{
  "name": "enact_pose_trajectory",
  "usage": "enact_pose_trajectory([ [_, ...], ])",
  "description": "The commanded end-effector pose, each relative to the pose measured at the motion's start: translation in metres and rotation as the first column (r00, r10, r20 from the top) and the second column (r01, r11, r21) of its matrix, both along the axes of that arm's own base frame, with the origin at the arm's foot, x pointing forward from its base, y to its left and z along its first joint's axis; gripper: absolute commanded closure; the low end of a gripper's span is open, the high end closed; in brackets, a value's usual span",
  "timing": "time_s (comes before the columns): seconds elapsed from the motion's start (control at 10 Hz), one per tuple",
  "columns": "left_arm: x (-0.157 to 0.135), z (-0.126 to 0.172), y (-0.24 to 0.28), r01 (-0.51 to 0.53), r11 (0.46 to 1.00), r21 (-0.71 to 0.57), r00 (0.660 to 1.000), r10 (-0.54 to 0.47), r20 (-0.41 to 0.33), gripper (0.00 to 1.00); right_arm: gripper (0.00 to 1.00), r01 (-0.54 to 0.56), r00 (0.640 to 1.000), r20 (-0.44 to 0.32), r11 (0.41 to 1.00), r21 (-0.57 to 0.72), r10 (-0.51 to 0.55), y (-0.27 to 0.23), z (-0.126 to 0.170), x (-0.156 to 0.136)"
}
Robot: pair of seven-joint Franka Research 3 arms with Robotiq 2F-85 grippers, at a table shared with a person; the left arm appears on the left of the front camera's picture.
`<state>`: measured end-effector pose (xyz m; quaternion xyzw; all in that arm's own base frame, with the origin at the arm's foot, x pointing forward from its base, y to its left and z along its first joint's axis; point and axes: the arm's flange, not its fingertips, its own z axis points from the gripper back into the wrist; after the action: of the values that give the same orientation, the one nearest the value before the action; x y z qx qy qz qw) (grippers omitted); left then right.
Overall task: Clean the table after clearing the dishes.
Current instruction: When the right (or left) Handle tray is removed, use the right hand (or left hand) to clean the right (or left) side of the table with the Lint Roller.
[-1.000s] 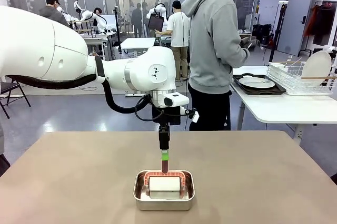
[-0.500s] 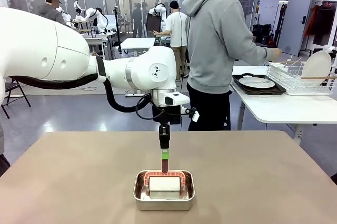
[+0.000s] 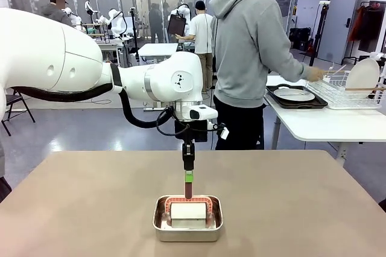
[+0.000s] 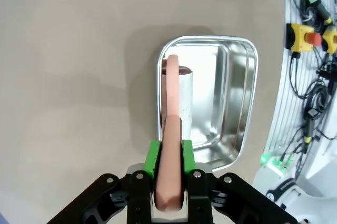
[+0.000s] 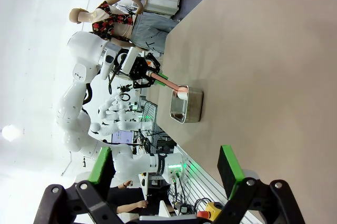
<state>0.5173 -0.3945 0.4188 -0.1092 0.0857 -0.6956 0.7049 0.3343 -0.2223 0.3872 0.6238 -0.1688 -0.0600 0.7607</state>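
Your left gripper (image 4: 170, 156) just clamped onto the wiper handle (image 4: 171, 98) in the pan (image 4: 246, 103), so you're set to start wiping the table (image 4: 79, 77).

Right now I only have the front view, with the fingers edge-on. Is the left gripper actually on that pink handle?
Observer: Yes. Left wrist view: left gripper is shut, its green pads clamping the pink handle from both sides.
Operator: Right gripper?
Observer: Right wrist view: right gripper is open, with nothing between its pads.
Operator: Block centred in the pan?
Observer: No. From above, the white block hugs one long wall of the steel pan.
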Motion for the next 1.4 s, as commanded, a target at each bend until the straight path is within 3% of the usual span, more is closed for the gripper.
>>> enact_pose_trajectory([
  [0.0, -0.003, 0.022, -0.005, -0.080, 0.997, 0.017, 0.995, 0.081, -0.052, 0.98, 0.00, 0.001, 1.000, 0.005, 1.000, 0.001, -0.001, 0.000, 0.003, -0.001],
  [0.2, -0.017, 0.074, -0.007, -0.137, 0.990, 0.036, 0.990, 0.139, -0.040, 0.98, 0.00, 0.001, 1.000, 0.005, 1.000, 0.001, -0.001, 0.000, 0.003, -0.001],
  [0.4, -0.021, 0.118, 0.003, -0.359, 0.930, 0.078, 0.931, 0.363, -0.042, 0.98, 0.00, 0.001, 1.000, 0.005, 1.000, 0.001, -0.001, 0.000, 0.003, -0.001],
  [0.5, -0.022, 0.132, 0.016, -0.485, 0.872, 0.070, 0.872, 0.488, -0.039, 0.98, 0.00, 0.001, 1.000, 0.005, 1.000, 0.001, -0.001, 0.000, 0.003, -0.001],
  [0.7, -0.024, 0.150, 0.060, -0.715, 0.697, 0.054, 0.696, 0.717, -0.042, 0.98, 0.00, 0.001, 1.000, 0.005, 1.000, 0.001, -0.001, 0.000, 0.003, -0.001],
  [0.8, -0.027, 0.149, 0.090, -0.807, 0.589, 0.042, 0.588, 0.808, -0.029, 0.98, 0.00, 0.001, 1.000, 0.005, 1.000, 0.001, -0.001, 0.000, 0.003, -0.001],
  [1.0, -0.034, 0.136, 0.159, -0.959, 0.284, -0.013, 0.283, 0.948, -0.148, 0.98, 0.00, 0.001, 1.000, 0.005, 1.000, 0.001, -0.001, 0.000, 0.003, -0.001],
  [1.1, -0.037, 0.127, 0.185, -0.988, 0.153, -0.002, 0.151, 0.975, -0.160, 0.98, 0.00, 0.001, 1.000, 0.005, 1.000, 0.001, -0.001, 0.000, 0.003, -0.001],
  [1.2, -0.042, 0.119, 0.207, -0.997, 0.083, 0.002, 0.082, 0.988, -0.130, 0.98, 0.00, 0.001, 1.000, 0.005, 1.000, 0.001, -0.001, 0.000, 0.003, -0.001],
  [1.3, -0.044, 0.115, 0.221, -0.993, 0.109, -0.040, 0.113, 0.987, -0.111, 0.98, 0.00, 0.001, 1.000, 0.005, 1.000, 0.001, -0.001, 0.000, 0.003, -0.001],
])
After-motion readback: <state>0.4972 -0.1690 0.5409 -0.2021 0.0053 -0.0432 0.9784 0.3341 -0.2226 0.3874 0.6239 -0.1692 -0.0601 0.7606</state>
